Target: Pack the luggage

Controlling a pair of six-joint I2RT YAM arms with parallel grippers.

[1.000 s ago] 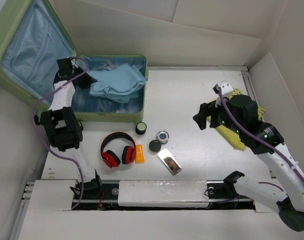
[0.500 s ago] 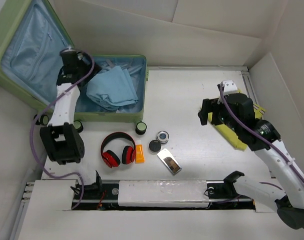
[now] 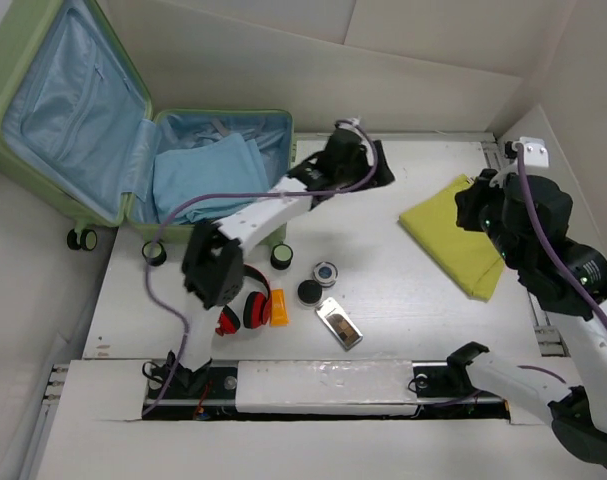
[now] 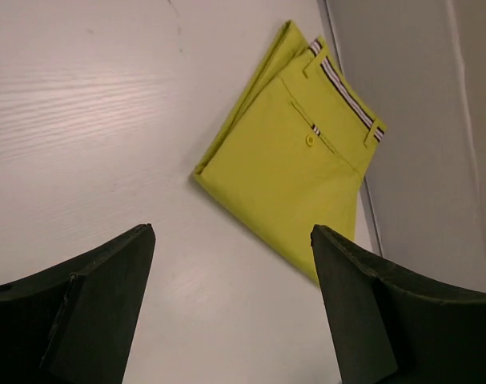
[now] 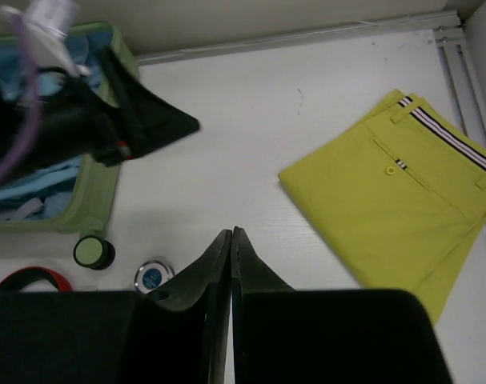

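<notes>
The luggage [image 3: 133,215] lies open at the far left, lid up, with a folded light blue garment [image 3: 205,172] in its base. Folded yellow trousers [image 3: 453,238] lie flat on the table at the right. My left gripper [image 3: 375,162] reaches across the table's far side, open and empty; in the left wrist view my left gripper [image 4: 230,232] frames bare table just short of the trousers [image 4: 295,164]. My right gripper [image 3: 471,206] hovers above the trousers' right part, jaws pressed shut and empty [image 5: 230,232]; the trousers [image 5: 395,192] show to its right.
Near the front lie red headphones [image 3: 239,306], an orange item [image 3: 278,307], a black disc [image 3: 309,292], a round tin [image 3: 326,272], a silver case [image 3: 339,323] and a green-capped wheel of the luggage. Walls stand behind and to the right.
My left arm let go of the blue garment in the suitcase and swung right across the table, opening. My right gripper backed away from the trousers and shut.
</notes>
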